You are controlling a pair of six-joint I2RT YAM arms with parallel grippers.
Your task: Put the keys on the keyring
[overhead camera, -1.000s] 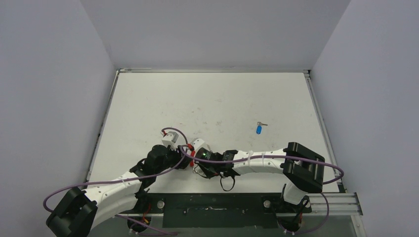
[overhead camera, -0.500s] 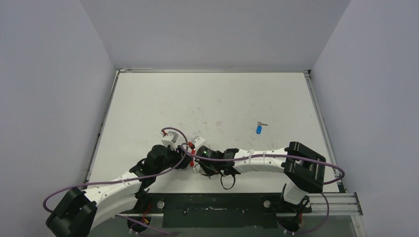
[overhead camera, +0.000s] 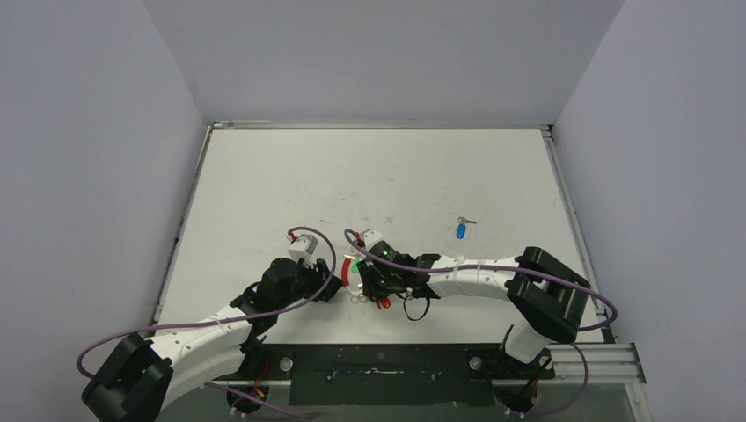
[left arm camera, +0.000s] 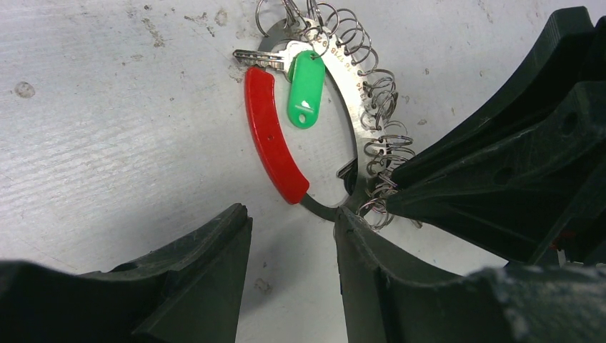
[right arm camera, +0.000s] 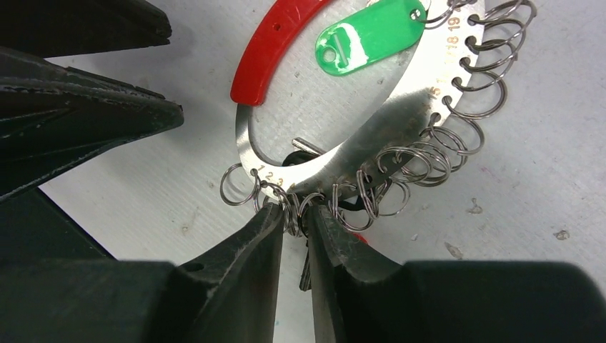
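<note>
**A:** What do we have here, biggest thing first?

**B:** We see a scuffed white table [overhead camera: 369, 167] with plain walls [overhead camera: 106, 132] around three sides. Both arms reach over its near part. The left arm [overhead camera: 207, 334] comes in from the lower left and the right arm [overhead camera: 475, 280] from the right, and their wrists are close together near the middle.

**A:** And the hands?

**B:** The left gripper [left arm camera: 291, 214] has its fingers apart and holds nothing. The near edge of the keyring [left arm camera: 357, 136] sits just past its tips and touches neither finger [left arm camera: 371, 271]. The right gripper [right arm camera: 295, 214] has its fingers nearly together, with only a narrow slit between them. A few of the small wire loops [right arm camera: 371, 189] sit in that slit, but we cannot tell whether they are pinched.

**A:** Where do we find the keyring as a whole?

**B:** It lies flat on the table between the two grippers. We see a flat silver band with numbered holes and a wire loop through each hole. A red curved section [left arm camera: 271, 136] closes the circle.

**A:** And the keys?

**B:** The green key [left arm camera: 306, 86] lies inside the ring, just beside the red section, with one end up against the loops. We think a loop passes through its hole, but we are not sure. The blue key [overhead camera: 462, 230] lies alone on the table, well apart from the ring, to the right and farther back.
</note>
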